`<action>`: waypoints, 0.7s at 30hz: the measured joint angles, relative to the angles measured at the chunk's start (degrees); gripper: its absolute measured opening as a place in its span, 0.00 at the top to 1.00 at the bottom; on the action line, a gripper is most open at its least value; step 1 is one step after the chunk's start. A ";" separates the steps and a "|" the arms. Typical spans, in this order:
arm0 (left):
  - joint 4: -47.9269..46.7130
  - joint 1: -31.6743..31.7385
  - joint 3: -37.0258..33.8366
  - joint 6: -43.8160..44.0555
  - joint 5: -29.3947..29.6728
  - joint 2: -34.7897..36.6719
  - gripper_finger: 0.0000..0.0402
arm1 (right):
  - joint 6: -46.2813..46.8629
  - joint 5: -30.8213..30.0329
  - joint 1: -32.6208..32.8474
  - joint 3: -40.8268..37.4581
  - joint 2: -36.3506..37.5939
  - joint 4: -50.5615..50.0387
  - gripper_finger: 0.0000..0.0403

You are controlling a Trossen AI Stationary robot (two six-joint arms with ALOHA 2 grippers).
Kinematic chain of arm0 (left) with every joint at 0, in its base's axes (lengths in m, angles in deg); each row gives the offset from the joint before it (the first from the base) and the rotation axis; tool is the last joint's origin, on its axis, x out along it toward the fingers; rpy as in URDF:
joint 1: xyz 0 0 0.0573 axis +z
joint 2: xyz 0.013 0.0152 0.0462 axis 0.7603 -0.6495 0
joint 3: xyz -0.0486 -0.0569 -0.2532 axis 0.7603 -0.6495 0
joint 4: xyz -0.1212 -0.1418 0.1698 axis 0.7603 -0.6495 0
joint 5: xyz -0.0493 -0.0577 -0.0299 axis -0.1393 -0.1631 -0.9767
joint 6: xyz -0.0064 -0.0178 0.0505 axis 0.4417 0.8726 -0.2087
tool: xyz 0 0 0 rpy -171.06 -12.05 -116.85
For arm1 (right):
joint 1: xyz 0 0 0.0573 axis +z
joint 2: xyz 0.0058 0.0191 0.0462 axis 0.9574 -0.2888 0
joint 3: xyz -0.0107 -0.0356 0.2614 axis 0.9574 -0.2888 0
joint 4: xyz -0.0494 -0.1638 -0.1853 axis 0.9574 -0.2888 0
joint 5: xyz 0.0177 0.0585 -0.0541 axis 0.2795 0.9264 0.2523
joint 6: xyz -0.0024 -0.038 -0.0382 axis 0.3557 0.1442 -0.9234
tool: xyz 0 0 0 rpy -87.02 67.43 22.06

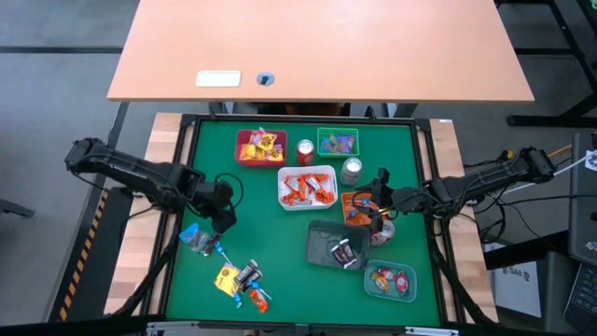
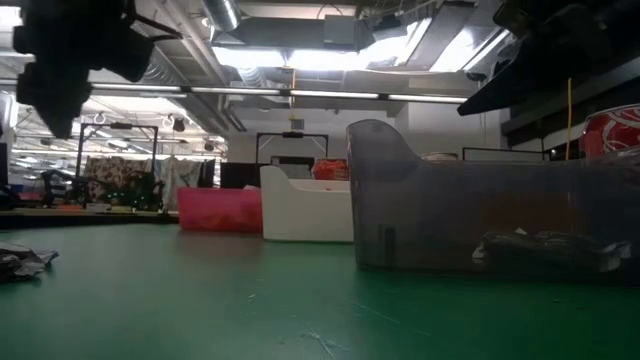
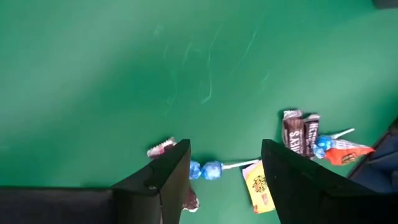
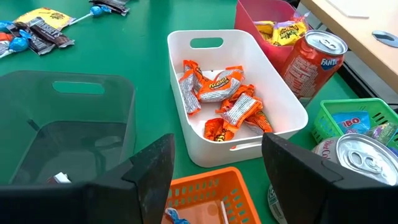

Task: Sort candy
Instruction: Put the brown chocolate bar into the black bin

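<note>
The left gripper [image 1: 220, 217] hangs over the lower left of the green mat [image 1: 280, 280] in the high view, its fingers spread and empty. From its wrist camera a blue lollipop [image 3: 207, 170] lies on the felt right between the two dark fingers, which looks like a line-up for a pick. Its stick [image 3: 239, 165] runs roughly across the gap, so the long axis lies crosswise to the fingers, with the wrapped head nearer the finger toward frame left.

The rest of the loose candy [image 1: 241, 280] is bunched at the lower left of the high view: a yellow packet [image 1: 227, 278], two dark chocolate bars [image 3: 301, 134] side by side, another blue lollipop [image 3: 323, 144] and an orange wrapper [image 3: 346, 153]. A blue-and-silver piece [image 1: 200, 239] sits just beside the gripper; what it is I cannot tell from above.

Sorted sweets already sit by kind, which explains the row of bins: orange peanut-butter cups in the white tray [image 4: 283, 102], yellow packets in the pink tray [image 4: 250, 18], mixed pieces in the green basket [image 4: 326, 124], two dark pieces in the grey bin [image 1: 317, 243], red ones in the light green tray [image 1: 373, 289].

The right gripper [image 1: 378, 213] waits, fingers parted and holding nothing, above the orange basket [image 4: 205, 186] at centre right of the high view, near two soda cans [image 4: 313, 57].
</note>
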 joint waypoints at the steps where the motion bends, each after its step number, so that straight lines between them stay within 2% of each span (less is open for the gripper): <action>1: -0.09 -1.10 0.00 1.23 0.58 -0.29 0.54 | 0.00 0.00 0.00 0.00 0.00 0.00 0.40; 10: -0.25 -8.78 -0.02 6.47 0.92 -6.99 0.54 | 0.00 0.02 0.00 0.02 0.00 0.00 0.40; 21: -0.19 -10.96 -0.02 7.02 0.99 -19.07 0.54 | 0.00 0.05 0.00 0.02 0.00 0.00 0.40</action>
